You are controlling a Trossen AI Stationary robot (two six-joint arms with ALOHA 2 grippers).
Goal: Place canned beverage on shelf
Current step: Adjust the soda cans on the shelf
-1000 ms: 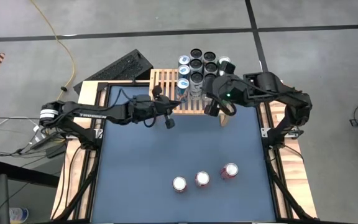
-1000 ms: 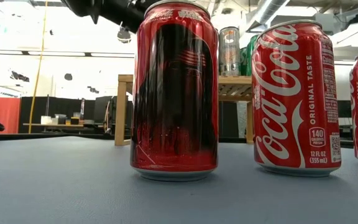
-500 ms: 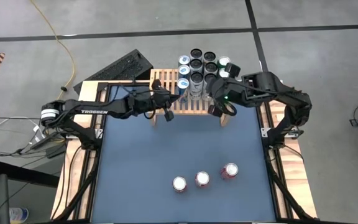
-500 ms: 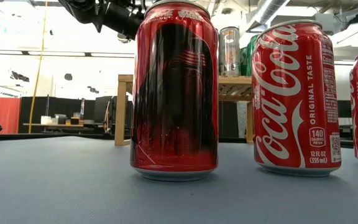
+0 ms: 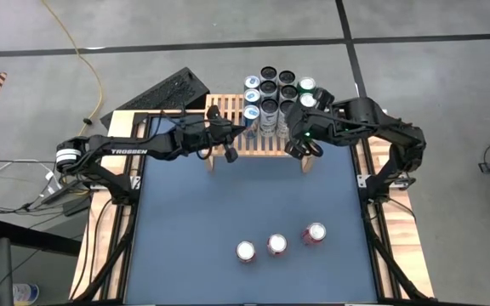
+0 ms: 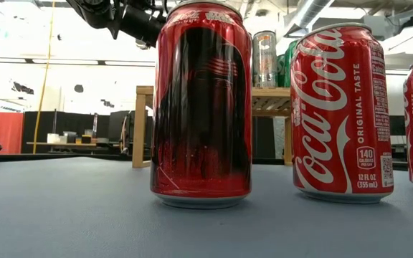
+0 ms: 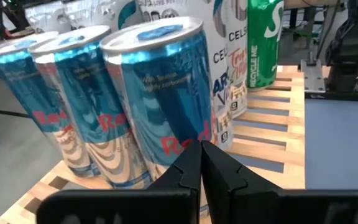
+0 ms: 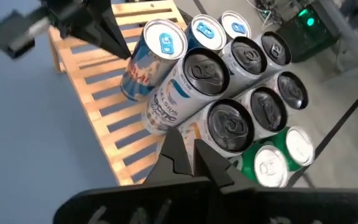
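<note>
My left gripper (image 5: 230,138) hovers over the left half of the shelf (image 5: 221,111), fingers pressed together with nothing between them, their tips just short of the nearest blue-and-silver Red Bull can (image 7: 157,99). Three of those slim cans stand in a row along the slats; beside them stand white cans with dark lids (image 8: 202,70), and at the far right end green cans (image 8: 269,167) with silver tops. All are packed upright on the right half of the shelf, touching one another. My right gripper (image 5: 299,146) hangs above the near edge of that cluster, fingers (image 8: 179,155) closed as well, holding nothing. Well apart, toward the front of the blue table (image 5: 185,229), three red Coca-Cola cans (image 5: 277,245) stand upright in a loose row, none on the shelf.
</note>
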